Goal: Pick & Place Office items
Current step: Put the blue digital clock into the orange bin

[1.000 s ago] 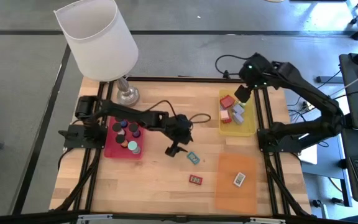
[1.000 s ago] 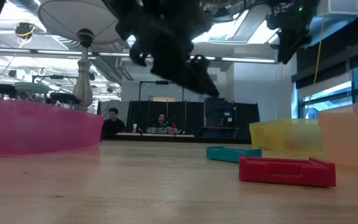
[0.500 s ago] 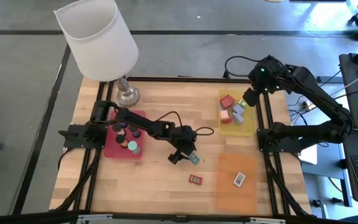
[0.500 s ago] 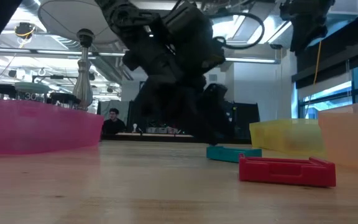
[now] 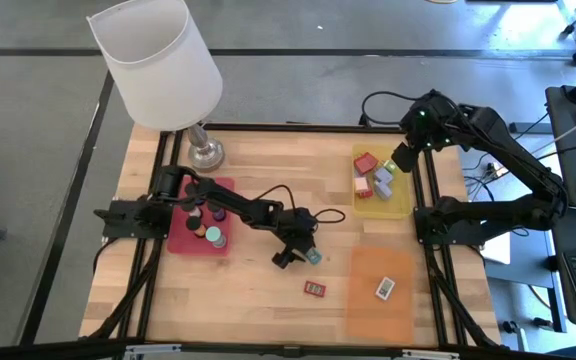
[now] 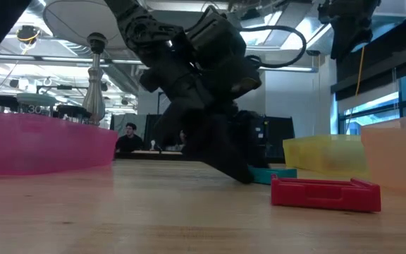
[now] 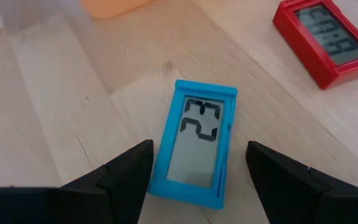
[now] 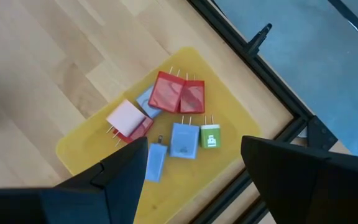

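Behind the left tool (image 6: 240,173), the teal rectangle (image 6: 268,174) seems partly hidden.

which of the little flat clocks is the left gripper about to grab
The blue clock: it lies between the left gripper's open fingers; the red clock and white clock lie farther off.

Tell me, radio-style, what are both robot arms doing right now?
Left gripper open, fingers either side of the blue clock on the table, not gripping. Right gripper open, empty, above the yellow tray of plug adapters. Nothing in the way.
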### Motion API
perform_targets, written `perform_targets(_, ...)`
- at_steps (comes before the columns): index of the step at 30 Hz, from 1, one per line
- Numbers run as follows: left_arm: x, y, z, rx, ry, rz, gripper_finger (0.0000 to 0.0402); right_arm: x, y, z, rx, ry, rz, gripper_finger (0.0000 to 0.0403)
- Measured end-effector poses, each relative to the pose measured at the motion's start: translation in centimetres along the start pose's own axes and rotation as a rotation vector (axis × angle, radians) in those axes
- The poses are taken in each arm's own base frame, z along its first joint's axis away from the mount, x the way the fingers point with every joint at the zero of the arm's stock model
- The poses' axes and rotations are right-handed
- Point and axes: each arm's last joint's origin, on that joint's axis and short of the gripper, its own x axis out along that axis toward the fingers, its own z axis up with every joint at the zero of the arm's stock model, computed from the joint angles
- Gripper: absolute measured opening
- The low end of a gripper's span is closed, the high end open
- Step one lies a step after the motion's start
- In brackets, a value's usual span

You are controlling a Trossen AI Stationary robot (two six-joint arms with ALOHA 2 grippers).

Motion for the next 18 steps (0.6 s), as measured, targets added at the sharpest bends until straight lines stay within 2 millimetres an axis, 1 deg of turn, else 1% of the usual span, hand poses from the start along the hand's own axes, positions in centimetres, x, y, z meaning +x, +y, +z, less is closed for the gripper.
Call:
perform_targets(3, -0.1, 0.0, 0.0, -0.028, 0.003, 0.000, 0.0235, 0.0, 0.0, 0.0, -0.003, 0.000, 0.000, 0.0263)
perform_targets(9, -0.1, -0.1, -0.1, -0.071, 0.016, -0.010, 0.0159, 0.0, 0.0, 0.0, -0.003, -0.001, 0.000, 0.0263)
perform_targets(10, -0.1, -0.1, -0.1, -0.082, 0.019, -0.010, 0.0152, 0.0, 0.0, 0.0, -0.003, -0.001, 0.000, 0.0263)
perform_targets(14, -0.6, -0.1, 0.1, -0.108, 0.034, 0.016, 0.0152, 0.0, 0.0, 0.0, -0.003, -0.001, 0.000, 0.0263)
perform_targets(16, -1.1, 0.0, 0.3, -0.110, 0.052, 0.064, 0.0152, 0.0, 0.0, 0.0, 0.005, -0.001, 0.004, 0.0263)
perform_targets(18, -2.1, 0.5, 0.7, -0.111, 0.066, 0.135, 0.0152, 0.0, 0.1, 0.0, 0.010, -0.002, 0.031, 0.0263)
